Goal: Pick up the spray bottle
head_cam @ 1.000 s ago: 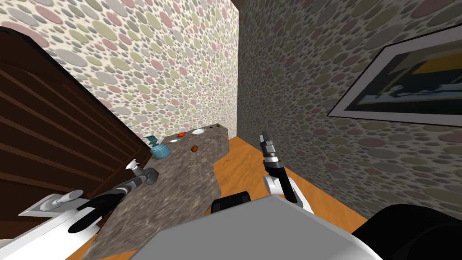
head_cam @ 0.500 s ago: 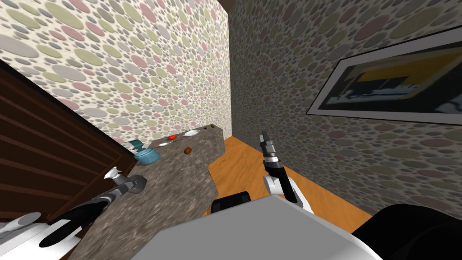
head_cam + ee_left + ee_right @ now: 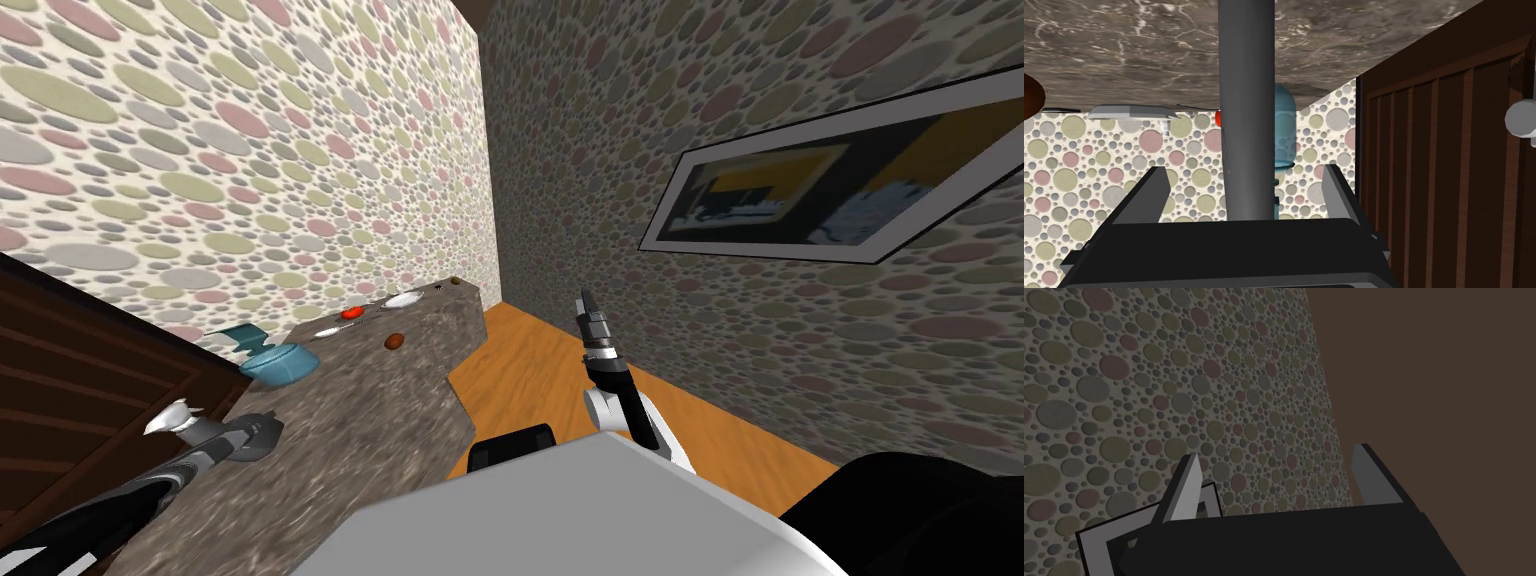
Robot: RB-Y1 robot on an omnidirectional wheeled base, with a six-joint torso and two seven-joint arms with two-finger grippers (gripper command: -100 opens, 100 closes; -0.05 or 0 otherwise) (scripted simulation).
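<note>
The teal container stands on the brown marbled desk (image 3: 360, 440), close to the dotted wall and just past the dark wooden panel (image 3: 60, 380). My left pincer (image 3: 172, 418) hovers at the desk's edge by that panel, its fingers spread on either side of the dark grey spray bottle and holding nothing. In my left wrist view the dark grey bottle (image 3: 1246, 110) half hides the teal container. Farther along lie a brown lump (image 3: 394, 342), a red thing (image 3: 352, 313) and a white plate (image 3: 404, 299). My right pincer (image 3: 586, 303) is raised over the orange floor (image 3: 540, 370), spread wide.
</note>
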